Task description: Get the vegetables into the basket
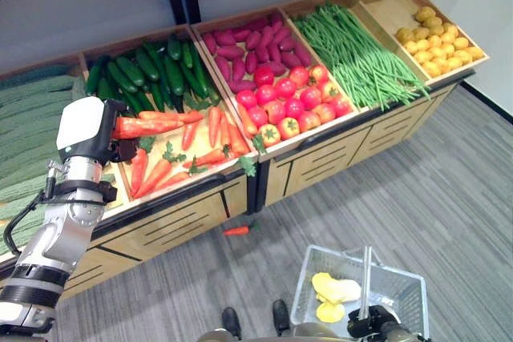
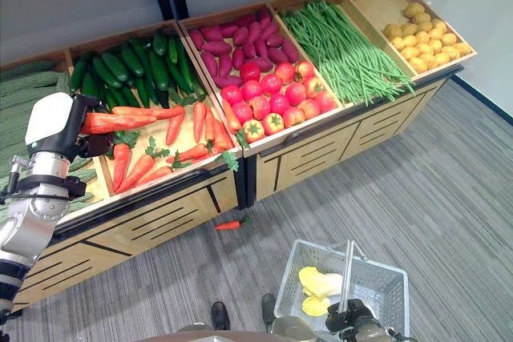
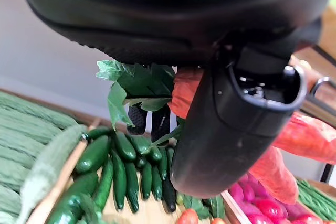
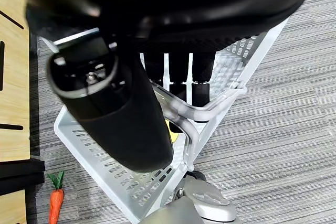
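Note:
My left hand is shut on a bunch of orange carrots and holds them level just above the carrot bin. In the left wrist view the thumb presses against the carrots, and their green tops stick out past the curled fingers. At the lower right, my right hand is shut on the handle of the light grey plastic basket, which hangs over the floor. Yellow produce lies in the basket. One small carrot lies on the floor below the stand.
The wooden stand holds bins of cucumbers, purple sweet potatoes, tomatoes, green beans and yellow potatoes. Pale green gourds lie at the far left. Grey carpet spreads in front.

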### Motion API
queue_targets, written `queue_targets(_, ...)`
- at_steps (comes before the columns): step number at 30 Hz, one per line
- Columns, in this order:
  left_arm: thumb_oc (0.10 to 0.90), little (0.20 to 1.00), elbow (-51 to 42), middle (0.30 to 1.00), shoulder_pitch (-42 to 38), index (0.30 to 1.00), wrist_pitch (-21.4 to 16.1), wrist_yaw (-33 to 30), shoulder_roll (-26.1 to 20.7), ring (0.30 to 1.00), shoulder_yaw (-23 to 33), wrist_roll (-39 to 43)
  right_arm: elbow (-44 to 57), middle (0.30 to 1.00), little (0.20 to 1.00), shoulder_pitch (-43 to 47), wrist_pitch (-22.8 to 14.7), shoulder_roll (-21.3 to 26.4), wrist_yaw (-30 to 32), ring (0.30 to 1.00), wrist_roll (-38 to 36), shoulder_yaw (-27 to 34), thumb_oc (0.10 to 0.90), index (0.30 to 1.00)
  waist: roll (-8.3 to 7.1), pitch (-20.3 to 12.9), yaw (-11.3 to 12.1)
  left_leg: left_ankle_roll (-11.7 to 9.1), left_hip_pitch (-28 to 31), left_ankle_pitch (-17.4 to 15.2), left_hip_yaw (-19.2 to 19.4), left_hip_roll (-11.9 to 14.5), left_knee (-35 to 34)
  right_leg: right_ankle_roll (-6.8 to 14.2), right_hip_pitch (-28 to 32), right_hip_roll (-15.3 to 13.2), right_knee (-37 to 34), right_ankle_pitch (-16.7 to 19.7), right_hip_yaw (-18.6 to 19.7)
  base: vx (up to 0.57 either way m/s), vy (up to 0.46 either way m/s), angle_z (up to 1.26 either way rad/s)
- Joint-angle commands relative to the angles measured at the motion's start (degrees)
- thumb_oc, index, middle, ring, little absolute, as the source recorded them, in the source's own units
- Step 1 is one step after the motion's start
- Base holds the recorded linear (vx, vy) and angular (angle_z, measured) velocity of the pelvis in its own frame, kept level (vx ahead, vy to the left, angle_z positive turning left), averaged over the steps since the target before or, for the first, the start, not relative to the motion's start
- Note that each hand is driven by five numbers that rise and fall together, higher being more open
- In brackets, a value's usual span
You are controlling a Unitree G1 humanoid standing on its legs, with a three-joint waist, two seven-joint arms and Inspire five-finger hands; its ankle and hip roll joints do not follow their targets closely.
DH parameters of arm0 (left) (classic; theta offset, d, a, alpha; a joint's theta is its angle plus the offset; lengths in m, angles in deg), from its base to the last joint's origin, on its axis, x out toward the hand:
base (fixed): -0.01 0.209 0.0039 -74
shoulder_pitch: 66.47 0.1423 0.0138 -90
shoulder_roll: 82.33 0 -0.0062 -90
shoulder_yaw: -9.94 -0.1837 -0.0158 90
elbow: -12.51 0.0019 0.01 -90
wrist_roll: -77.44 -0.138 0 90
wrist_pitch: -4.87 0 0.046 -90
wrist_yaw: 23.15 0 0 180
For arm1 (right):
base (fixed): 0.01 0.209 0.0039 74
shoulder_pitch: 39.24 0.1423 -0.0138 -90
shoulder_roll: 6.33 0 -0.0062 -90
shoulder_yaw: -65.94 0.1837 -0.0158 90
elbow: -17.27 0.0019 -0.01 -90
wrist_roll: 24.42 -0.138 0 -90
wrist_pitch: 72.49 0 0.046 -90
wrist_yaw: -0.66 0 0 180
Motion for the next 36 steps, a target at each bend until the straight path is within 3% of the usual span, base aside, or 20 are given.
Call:
queue_targets(1,0.4,0.3,-5.31,0.3,-2.07,0.3,-3.59,-3.35,0.95,0.3,7.71,1.3,-3.69,0.3,0.3,-3.85,0.43,1.09,-0.29,0.3,1.66,0.38,0.4,0.3,0.16,-5.73,0.39,0.96,0.93,-7.11,-3.51,-1.11,2.23,4.24,-3.07,-2.93,3.56,-4.01,-1.82,-0.01,0.012,0.09)
queue_targets(8,0.4,0.3,-12.89,0.3,5.25,0.3,-4.72,-0.9,6.4,0.3,10.86,5.06,-3.69,0.3,0.3,-4.06,0.71,0.48,-0.15,0.3,1.35,1.74,0.4,0.3,0.13,-6.26,0.72,1.55,1.63,-7.28,-4.75,-1.71,1.93,4.37,-2.37,-3.5,4.33,-4.38,-2.74,-0.03,0.037,0.1)
queue_targets(20,0.4,0.3,-19.53,0.3,15.06,0.3,-6.15,4.13,14.53,0.3,10.93,12.43,-4.08,0.3,0.3,-3.97,0.86,0.0,0.68,0.3,1.03,3.86,0.4,0.3,0.12,-5.92,1.59,2.94,2.17,-8.41,-5.79,-2.83,2.91,5.0,-1.54,-4.64,5.64,-4.83,-3.67,-0.02,0.055,0.07)
queue_targets(30,0.4,0.3,-21.78,0.3,14.21,0.3,-7.09,5.66,15.34,0.3,8.48,17.21,-3.54,0.3,0.3,-3.88,0.55,0.37,1.6,0.3,1.2,4.34,0.4,0.3,0.62,-5.39,1.02,4.03,1.97,-9.44,-4.92,-3.75,3.89,5.84,-1.93,-5.59,5.99,-4.26,-2.84,-0.01,0.066,-0.01)
queue_targets(36,0.4,0.3,-21.71,0.3,10.11,0.3,-6.97,5.77,14.81,0.3,5.59,17.6,-2.57,0.3,0.3,-4.12,0.15,0.75,2.96,0.3,0.18,5.3,0.4,0.3,1.44,-4.46,-0.6,4.65,1.77,-9.57,-2.81,-4.37,3.4,6.72,-3.99,-5.82,6.82,-2.97,-0.9,-0.02,0.067,-0.09)
